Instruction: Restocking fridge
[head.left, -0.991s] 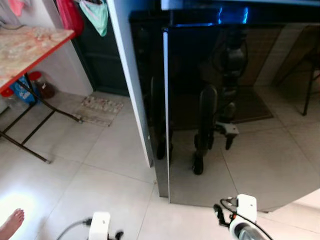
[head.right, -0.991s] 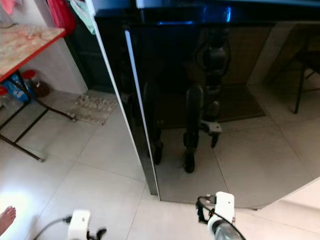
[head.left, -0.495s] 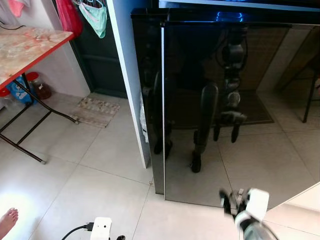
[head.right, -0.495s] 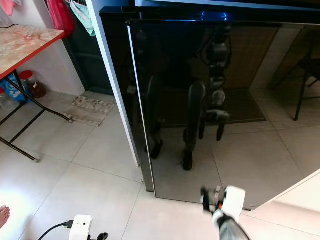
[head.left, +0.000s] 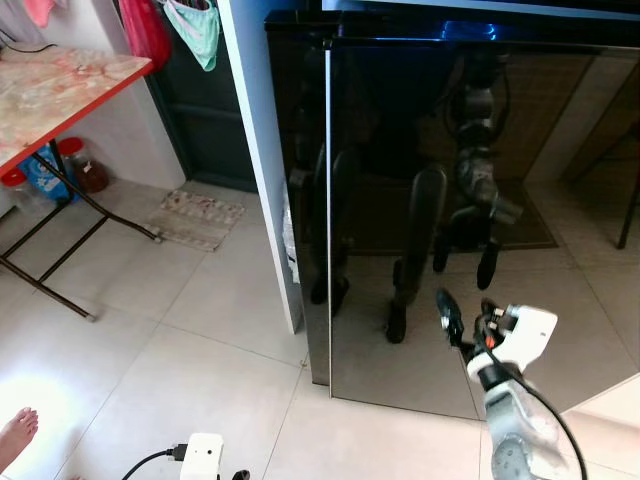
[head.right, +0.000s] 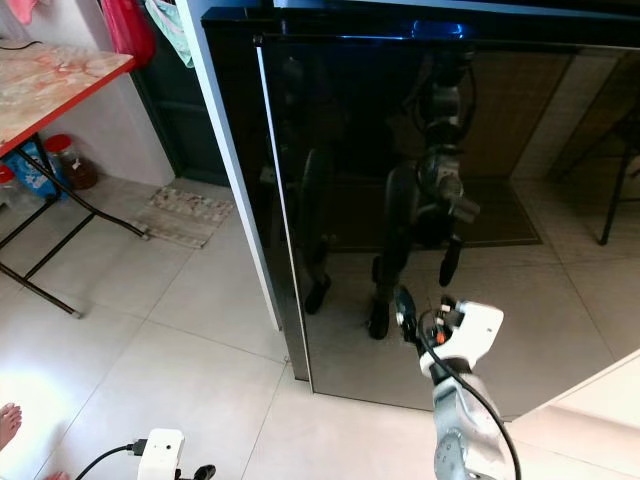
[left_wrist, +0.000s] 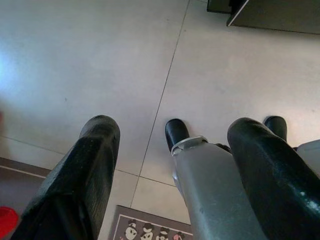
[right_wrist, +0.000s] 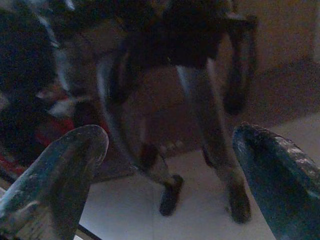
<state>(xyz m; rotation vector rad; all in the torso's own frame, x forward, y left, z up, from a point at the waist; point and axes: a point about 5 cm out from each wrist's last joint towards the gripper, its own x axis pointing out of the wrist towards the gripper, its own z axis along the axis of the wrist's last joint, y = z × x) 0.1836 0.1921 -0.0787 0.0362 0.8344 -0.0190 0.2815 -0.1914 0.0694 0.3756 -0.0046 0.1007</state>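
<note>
While the fridge (head.left: 450, 200) stands shut, its glossy black door mirroring the robot's body and the tiled floor (head.left: 180, 340), the right gripper (head.right: 420, 318) is raised in front of the door's lower half, near the glass but apart from it. In the right wrist view its two fingers (right_wrist: 60, 170) are spread wide with nothing between them, pointing at the dark door and the robot's reflected legs. The door's left edge lies well to the left of this gripper, beside a pale blue wall post (head.left: 255, 150).

The left gripper (left_wrist: 170, 175) hangs low, to the left of the fridge and away from it, aimed down at the floor; its fingers are also apart and empty, with the robot's own foot showing between them.

Far left of the fridge stands a red-edged folding table (head.left: 60, 90), with jars (head.left: 80, 168) under it and a small mat (head.left: 200, 218) between table and fridge. A person's bare foot (head.left: 18, 435) rests on the tiles, left of the fridge.
</note>
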